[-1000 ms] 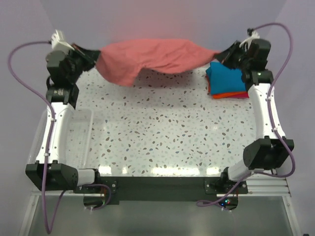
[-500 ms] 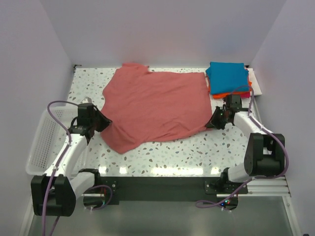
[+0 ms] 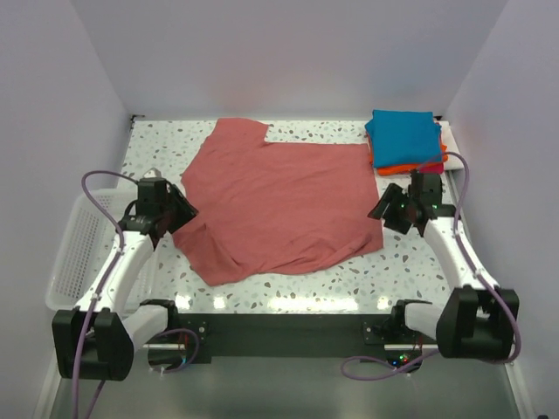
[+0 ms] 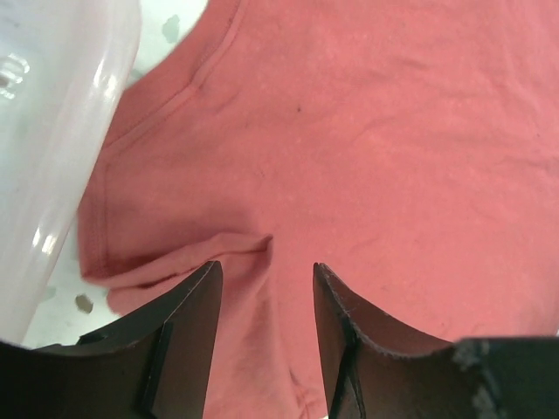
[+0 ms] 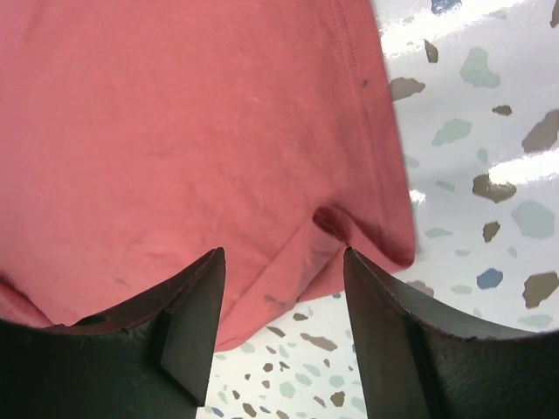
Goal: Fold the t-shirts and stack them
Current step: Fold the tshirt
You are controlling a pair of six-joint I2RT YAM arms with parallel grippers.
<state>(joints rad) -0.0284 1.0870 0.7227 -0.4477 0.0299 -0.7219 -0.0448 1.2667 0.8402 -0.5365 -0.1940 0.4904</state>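
Down from its hang between the two arms a second ago, the dusty-red t-shirt (image 3: 279, 196) now lies spread over the middle of the table (image 3: 349, 271), and both arms have let go of it. The folded stack (image 3: 402, 135), teal on top, sits at the far right corner, just beside the shirt's far right edge. The left fingers (image 4: 188, 332) and right fingers (image 5: 188, 314) stand open over the shirt's left and right edges, with nothing between them.

Risks, as I judge them: the near left part lies bunched, so a fold made now would likely come out crooked. A sweep along the right side could also nudge the stack.

Only the top view shows the whole outline and the stack. The wrist views add a small pinched ridge in the cloth by each pair of fingers. The left one also shows the basket (image 4: 52, 131) rim close beside the sleeve hem.
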